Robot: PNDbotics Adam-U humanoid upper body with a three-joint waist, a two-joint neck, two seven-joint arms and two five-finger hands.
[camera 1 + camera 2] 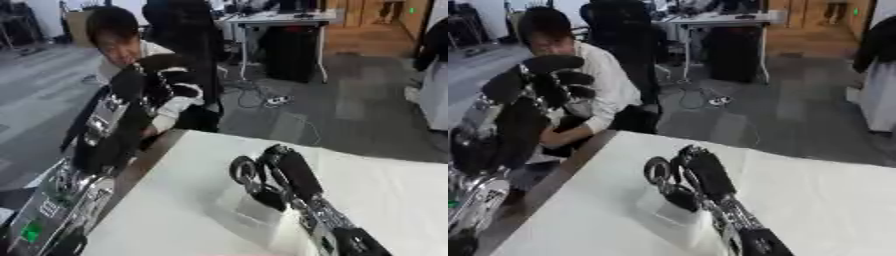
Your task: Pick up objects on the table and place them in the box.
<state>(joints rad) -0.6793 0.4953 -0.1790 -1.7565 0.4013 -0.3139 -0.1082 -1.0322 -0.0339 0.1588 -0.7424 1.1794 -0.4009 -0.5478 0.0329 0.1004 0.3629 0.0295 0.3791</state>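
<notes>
A pale, see-through box (254,214) stands on the white table (394,190) near the front. My right hand (287,172) hangs just above and behind it with its fingers (242,172) pinching a small dark ring, and its thumb (267,199) dips to the box's rim. I see the ring at its fingertips. My left hand (540,80) is raised high at the left, off the table's edge, its back toward me and fingers bent; nothing shows in it. The box's contents are blurred, and no loose objects show on the table.
The table's brown left edge (144,162) runs diagonally, with grey floor beyond it. A white desk (280,22) with a black bin (293,52) under it stands far back. My left arm's silver casing (52,210) fills the lower left corner.
</notes>
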